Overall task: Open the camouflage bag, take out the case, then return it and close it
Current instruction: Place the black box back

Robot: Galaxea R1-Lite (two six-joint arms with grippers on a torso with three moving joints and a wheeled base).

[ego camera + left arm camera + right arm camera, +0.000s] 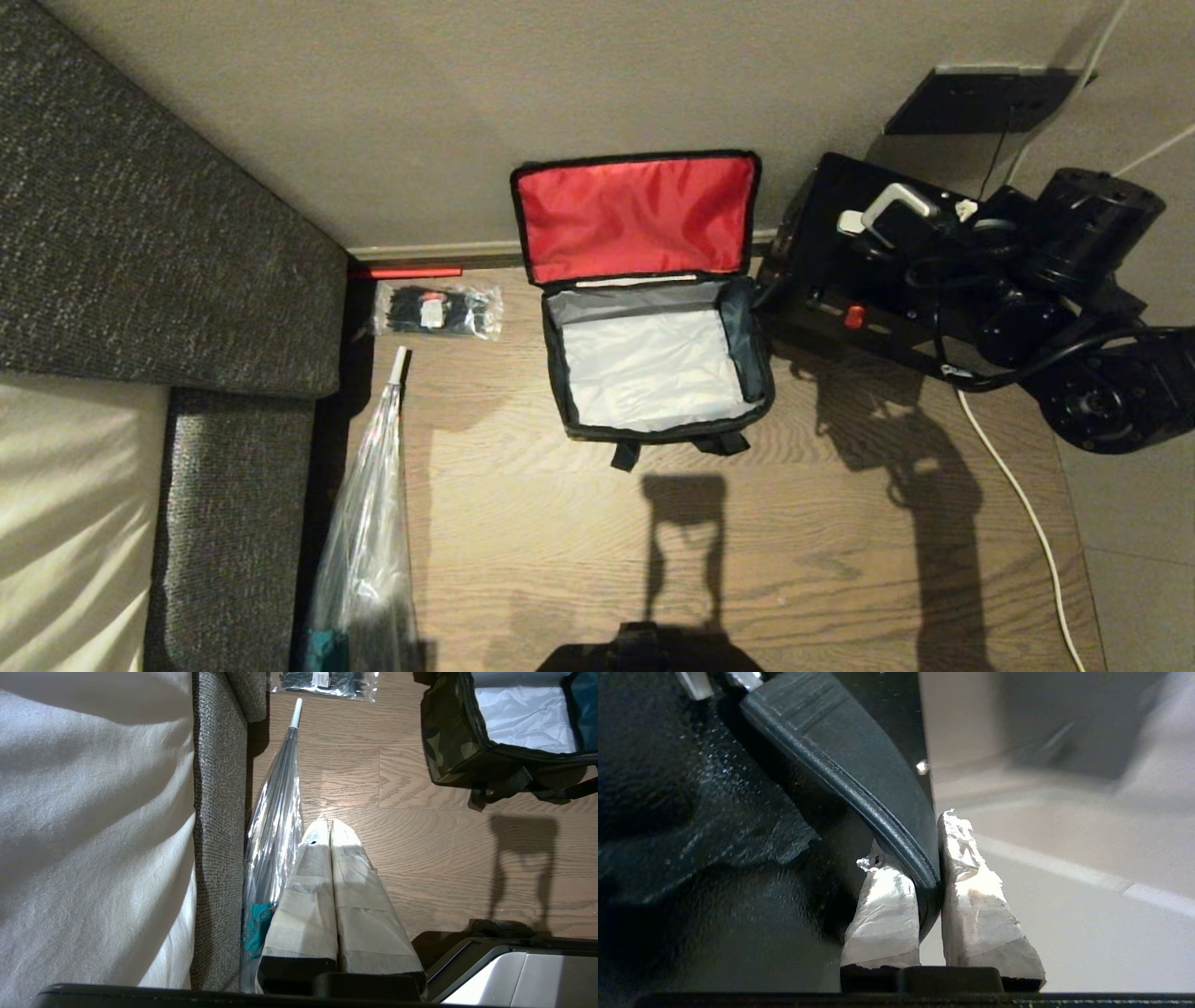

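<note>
The camouflage bag (758, 369) stands open on the wood floor by the wall. Its red lid (635, 215) leans back and the grey interior holds nothing. Its camouflage side (444, 732) shows in the left wrist view. The black case (822, 233) hangs just right of the bag, off the floor, in front of my right arm (1074, 271). My right gripper (920, 849) is shut on the case's black strap handle (859, 765), with the textured case body (691, 812) beside it. My left gripper (324, 823) is shut on nothing, parked above the floor near the sofa.
A grey sofa (140, 233) with a pale cushion fills the left. A clear folded umbrella (369, 523) lies along it, with a packet of black ties (437, 311) beyond. A white cable (1018, 495) runs across the floor on the right, under a wall socket plate (990, 98).
</note>
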